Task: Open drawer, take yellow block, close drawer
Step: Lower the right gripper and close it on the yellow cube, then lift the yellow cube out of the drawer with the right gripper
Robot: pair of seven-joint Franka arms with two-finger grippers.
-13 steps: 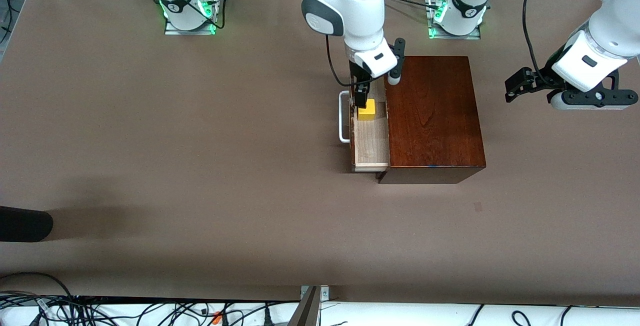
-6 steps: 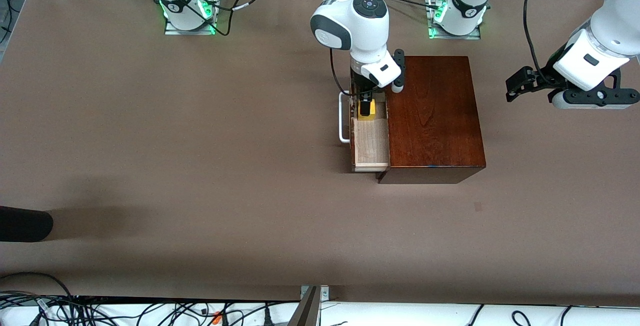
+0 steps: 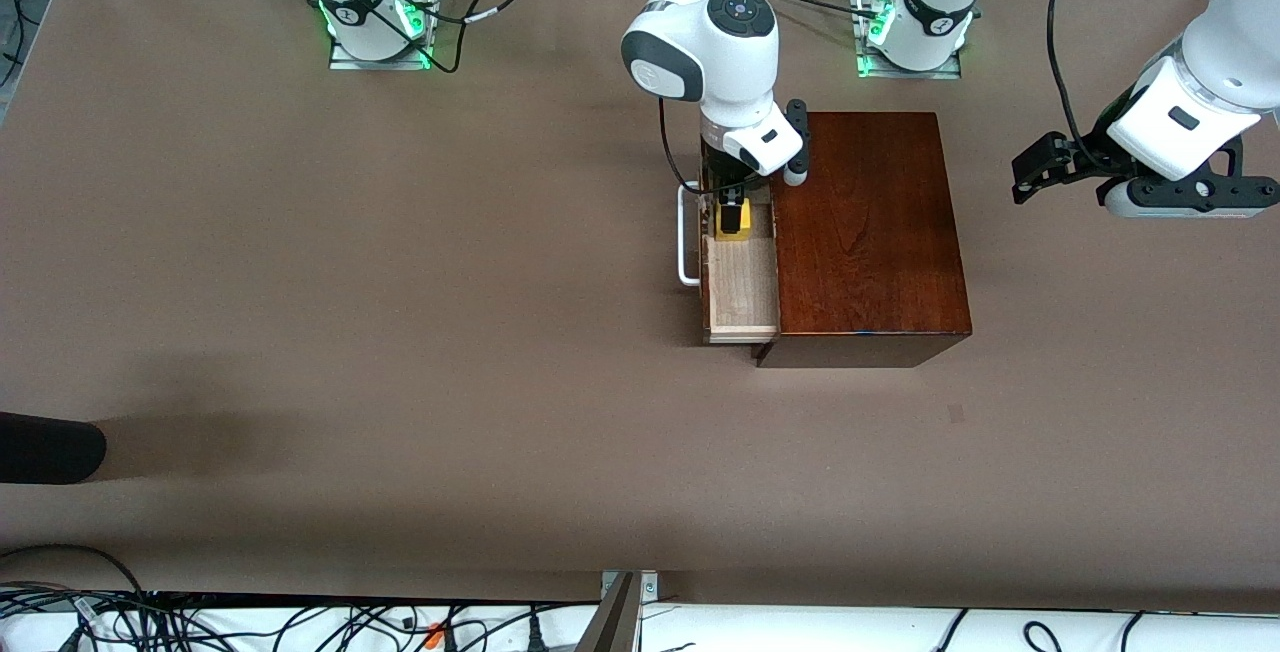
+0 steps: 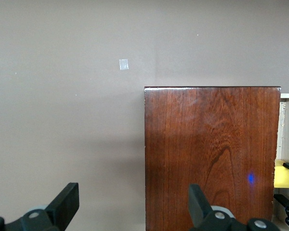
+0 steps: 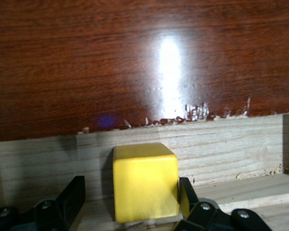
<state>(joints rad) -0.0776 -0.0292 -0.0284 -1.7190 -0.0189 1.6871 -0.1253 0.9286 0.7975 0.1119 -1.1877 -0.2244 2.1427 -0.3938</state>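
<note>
The drawer (image 3: pixel 742 282) stands pulled out of the mahogany box (image 3: pixel 865 232) toward the right arm's end, white handle (image 3: pixel 686 232) outermost. Inside it sits the yellow block (image 3: pixel 735 235), at the tray's end farther from the front camera. My right gripper (image 3: pixel 733 217) reaches down into the tray and straddles the block (image 5: pixel 144 180). One of the fingers (image 5: pixel 185 195) touches the block's side, the other stands a little apart, so the right gripper (image 5: pixel 130 198) is open. My left gripper (image 3: pixel 1035 170) waits open above the table at the left arm's end, beside the box (image 4: pixel 207 154).
A dark rounded object (image 3: pixel 50 447) pokes in at the right arm's end of the table, nearer the front camera. A small pale mark (image 3: pixel 956 414) lies on the brown table nearer the camera than the box. Cables run along the front edge.
My right gripper has come down into the drawer over the yellow block, and its fingers have narrowed round it. The left arm has barely moved.
</note>
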